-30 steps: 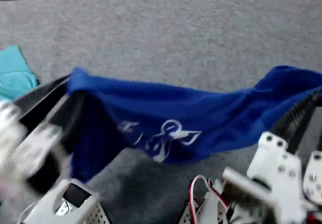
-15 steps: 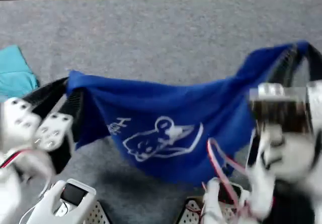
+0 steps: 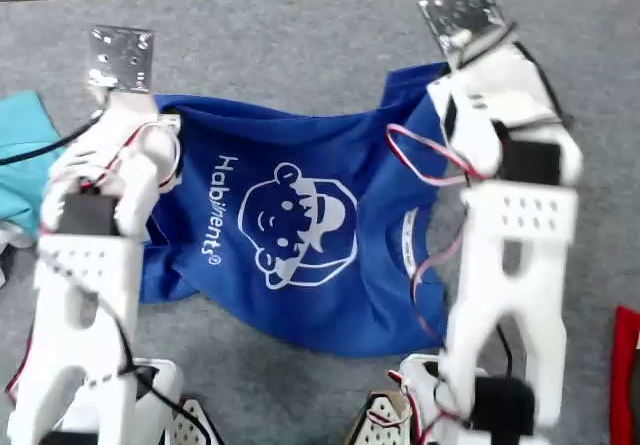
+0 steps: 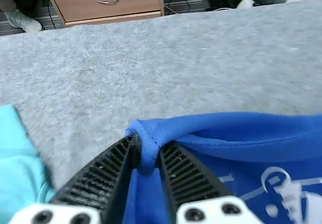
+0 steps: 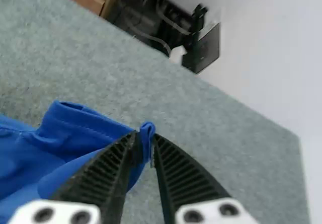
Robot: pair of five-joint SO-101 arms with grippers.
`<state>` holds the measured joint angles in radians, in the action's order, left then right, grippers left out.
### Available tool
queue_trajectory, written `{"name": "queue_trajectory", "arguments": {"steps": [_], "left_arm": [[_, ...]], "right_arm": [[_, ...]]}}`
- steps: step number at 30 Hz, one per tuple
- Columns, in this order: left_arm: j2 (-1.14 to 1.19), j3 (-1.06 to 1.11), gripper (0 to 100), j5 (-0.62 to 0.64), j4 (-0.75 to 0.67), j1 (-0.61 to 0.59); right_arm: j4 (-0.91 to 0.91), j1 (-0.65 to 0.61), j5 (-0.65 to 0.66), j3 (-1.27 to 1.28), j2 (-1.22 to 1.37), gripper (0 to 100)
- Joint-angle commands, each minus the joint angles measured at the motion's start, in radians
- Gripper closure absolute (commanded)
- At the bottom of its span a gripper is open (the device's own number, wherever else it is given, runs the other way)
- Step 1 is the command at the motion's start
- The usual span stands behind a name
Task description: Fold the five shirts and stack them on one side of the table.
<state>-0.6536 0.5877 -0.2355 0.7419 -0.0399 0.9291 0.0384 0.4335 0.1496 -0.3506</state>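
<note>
Nearest us, both arm bases sit at the table's front edge. A strip of red cloth point(image 3: 628, 365) lies at the right margin; we can't tell what it is.

Next out is the blue shirt point(image 3: 300, 245), spread on the grey table point(image 3: 300, 55) between the two arms with its white print facing up. Its near hem rests on the felt. The side under the right arm looks doubled over, with a white tag showing there.

At the shirt's far edge:
- The left gripper point(image 4: 146, 146) has its ribbed jaws nearly closed, pinching a rolled corner of blue fabric.
- The right gripper point(image 5: 145, 136) is likewise clamped, on a thin lip of the opposite corner.

A teal shirt point(image 3: 25, 155) lies just beside the left corner, at the table's left edge.

Further out is bare felt, then a wooden drawer unit point(image 4: 110, 0) beyond the table.

We judge this to be the lay-out step, before any fold. To do it well:
- Keep the two corners pulled apart so the far edge stays taut.
- Lower both corners together and let go only once they touch the felt.
- Flatten the doubled right side first.
- Keep clear of the teal shirt.
</note>
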Motion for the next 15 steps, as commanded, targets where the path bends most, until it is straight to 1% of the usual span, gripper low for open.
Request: {"name": "queue_trajectory", "arguments": {"steps": [1, 3, 5, 9, 12, 15], "left_arm": [[0.159, 0.02, 98, -0.003, -0.255, -0.018], [0.286, -0.058, 98, 0.002, -0.269, -0.018], [0.42, -0.173, 98, 0.057, -0.232, -0.021], [0.673, -0.47, 98, 0.164, -0.064, -0.041], [0.846, -0.689, 98, 0.187, 0.075, -0.055], [1.009, -0.895, 98, 0.203, 0.158, -0.075]], "right_arm": [[-0.094, -0.039, -0.008, -0.041, 0.156, 99.0], [-0.127, -0.062, -0.011, -0.076, 0.265, 99.1], [-0.166, -0.084, -0.064, -0.133, 0.381, 99.1], [-0.183, -0.116, -0.161, -0.272, 0.599, 99.1], [-0.183, -0.117, -0.203, -0.404, 0.737, 99.1], [-0.161, -0.113, -0.238, -0.544, 0.848, 99.1]]}}
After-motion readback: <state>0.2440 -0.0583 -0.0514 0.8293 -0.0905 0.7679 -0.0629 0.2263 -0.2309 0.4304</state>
